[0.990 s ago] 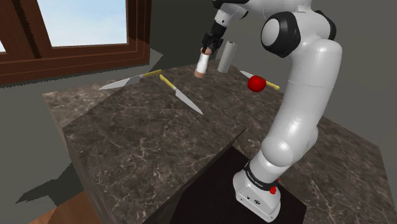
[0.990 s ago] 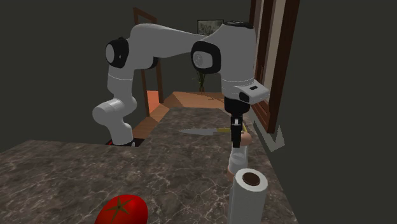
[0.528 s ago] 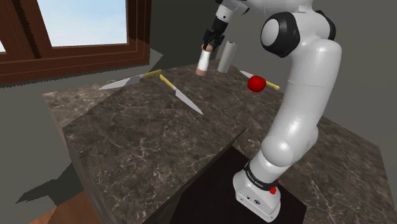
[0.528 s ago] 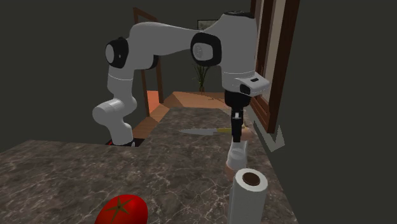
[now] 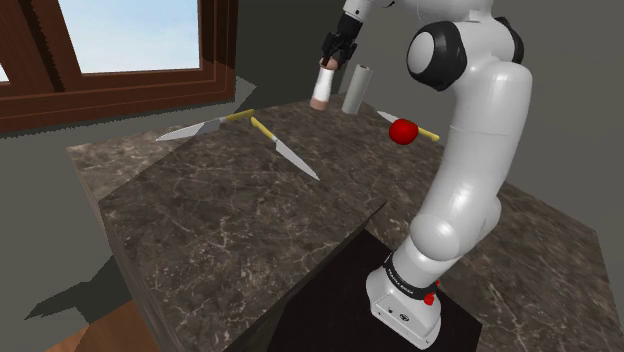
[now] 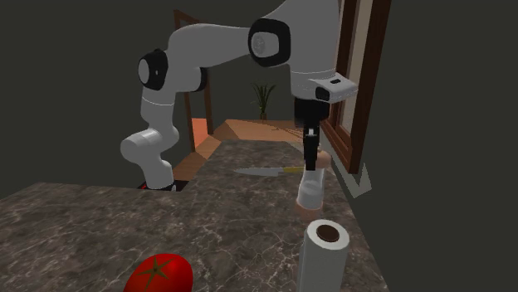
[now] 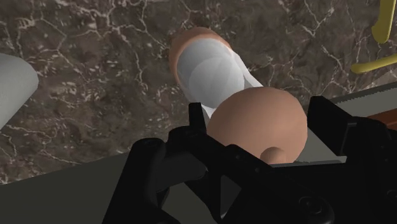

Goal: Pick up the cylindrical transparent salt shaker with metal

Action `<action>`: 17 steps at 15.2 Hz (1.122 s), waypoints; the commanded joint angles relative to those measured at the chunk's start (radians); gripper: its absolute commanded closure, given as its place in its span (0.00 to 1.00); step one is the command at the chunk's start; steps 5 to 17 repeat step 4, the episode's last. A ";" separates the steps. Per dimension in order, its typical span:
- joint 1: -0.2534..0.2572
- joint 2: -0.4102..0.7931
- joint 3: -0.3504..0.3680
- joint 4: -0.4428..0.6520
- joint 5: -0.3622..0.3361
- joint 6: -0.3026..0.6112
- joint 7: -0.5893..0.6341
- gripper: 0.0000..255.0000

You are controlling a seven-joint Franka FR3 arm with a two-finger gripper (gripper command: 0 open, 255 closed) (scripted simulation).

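The salt shaker [image 5: 320, 89] is a whitish translucent cylinder with a pinkish-tan cap and base. It hangs upright above the far end of the dark marble counter [image 5: 230, 210], clear of the surface. My gripper [image 5: 328, 60] is shut on its top end. In the second exterior view the shaker [image 6: 311, 187] hangs below the gripper [image 6: 310, 160], next to the window frame. In the wrist view the fingers [image 7: 197, 121] clasp the rounded cap [image 7: 257, 121], and the shaker body [image 7: 213, 73] points down at the counter.
A white roll [image 5: 357, 88] stands just beyond the shaker, with a red tomato [image 5: 403, 131] nearby. Two yellow-handled knives [image 5: 285, 147] [image 5: 205, 126] lie mid-counter. The brown window frame [image 5: 130, 90] runs along the back. The counter drops off at the front.
The gripper has risen with the shaker in its grasp, so the shaker hangs higher above the counter than a second ago. Nothing else has moved.
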 commanded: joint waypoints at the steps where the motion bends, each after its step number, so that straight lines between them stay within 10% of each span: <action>1: -0.007 0.010 0.000 0.045 0.004 -0.035 0.005 1.00; 17: -0.012 0.016 0.000 0.070 0.006 -0.054 0.008 1.00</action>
